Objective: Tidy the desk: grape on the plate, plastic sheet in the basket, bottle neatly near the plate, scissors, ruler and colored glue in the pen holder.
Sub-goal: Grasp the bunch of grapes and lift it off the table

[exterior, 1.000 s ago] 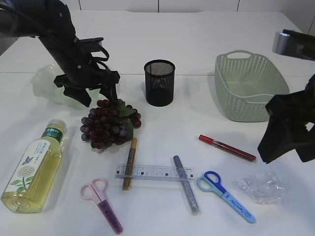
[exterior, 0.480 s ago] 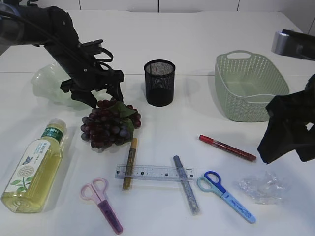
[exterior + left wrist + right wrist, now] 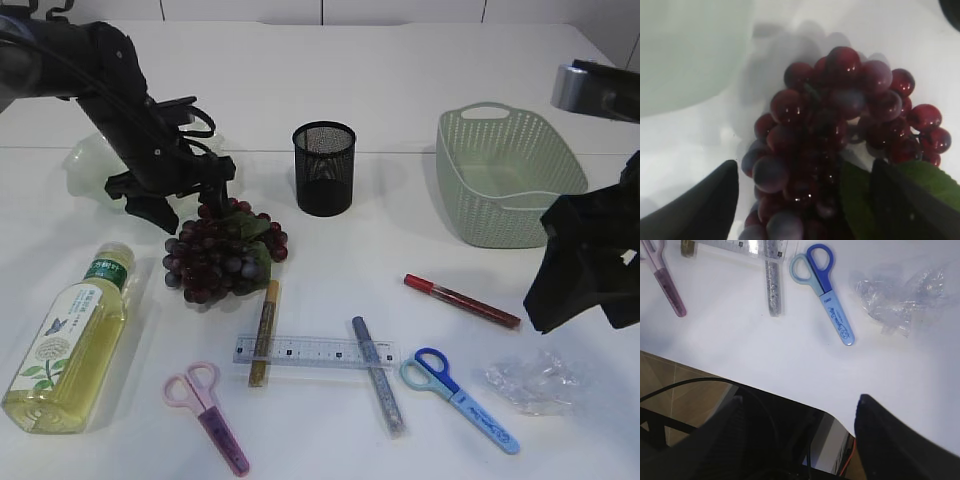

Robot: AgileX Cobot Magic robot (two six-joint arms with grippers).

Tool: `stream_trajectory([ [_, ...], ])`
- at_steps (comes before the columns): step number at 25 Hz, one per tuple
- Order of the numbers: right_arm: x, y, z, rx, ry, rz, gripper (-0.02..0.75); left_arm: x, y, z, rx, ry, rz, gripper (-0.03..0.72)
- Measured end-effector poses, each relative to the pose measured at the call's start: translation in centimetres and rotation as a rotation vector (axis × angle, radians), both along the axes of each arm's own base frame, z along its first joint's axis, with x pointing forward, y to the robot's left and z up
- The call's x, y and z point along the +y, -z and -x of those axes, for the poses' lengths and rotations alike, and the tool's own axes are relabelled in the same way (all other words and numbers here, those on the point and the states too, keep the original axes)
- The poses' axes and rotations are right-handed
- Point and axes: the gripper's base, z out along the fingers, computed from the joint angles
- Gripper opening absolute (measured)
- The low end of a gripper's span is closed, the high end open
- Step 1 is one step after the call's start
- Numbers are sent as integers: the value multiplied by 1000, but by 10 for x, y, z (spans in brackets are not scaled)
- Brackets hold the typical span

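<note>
The grape bunch (image 3: 224,253) lies on the white table (image 3: 400,100), dark red berries with a green leaf (image 3: 935,177) at one side. The left gripper (image 3: 178,197) is directly above its upper end, fingers spread wide; in the left wrist view the two dark fingers (image 3: 700,205) stand either side of the berries without pressing on them, so nothing is pinched. Just behind and to the outer side of this gripper sits the pale green plate (image 3: 95,170), partly hidden by the arm. The bottle (image 3: 68,343) of yellow liquid lies on its side nearer the camera than the gripper, to the left of the grapes. The black mesh pen holder (image 3: 324,167) stands upright to the gripper's inner side, near but apart from the bunch.

Further out, a gold glue pen (image 3: 265,330) lies under the clear ruler (image 3: 315,351), a silver glitter glue pen (image 3: 377,373) crosses the ruler's other end, and the pink scissors (image 3: 207,411) lie near the table's front edge.

The right gripper (image 3: 800,405) hangs over the front edge of the table, its fingers spread and holding nothing. Ahead of it lie the blue scissors (image 3: 824,287) and, just to their side, the crumpled plastic sheet (image 3: 900,295). The red glue pen (image 3: 461,300) and the green basket (image 3: 508,175) lie beyond, well apart from it.
</note>
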Motion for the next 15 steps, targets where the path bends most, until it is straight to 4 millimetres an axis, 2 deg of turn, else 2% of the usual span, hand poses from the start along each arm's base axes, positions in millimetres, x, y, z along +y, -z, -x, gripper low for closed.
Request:
stream_trajectory([
  [2, 0, 0, 0, -1, -4, 1, 530, 0, 2, 1, 19, 4, -4, 593],
  [7, 0, 0, 0, -5, -15, 2, 530, 0, 22, 4, 99, 13, -19, 592],
  [12, 0, 0, 0, -5, -15, 2, 530, 0, 25, 5, 111, 14, -20, 585],
  [15, 0, 0, 0, -5, -15, 2, 530, 0, 24, 4, 110, 14, -20, 535],
])
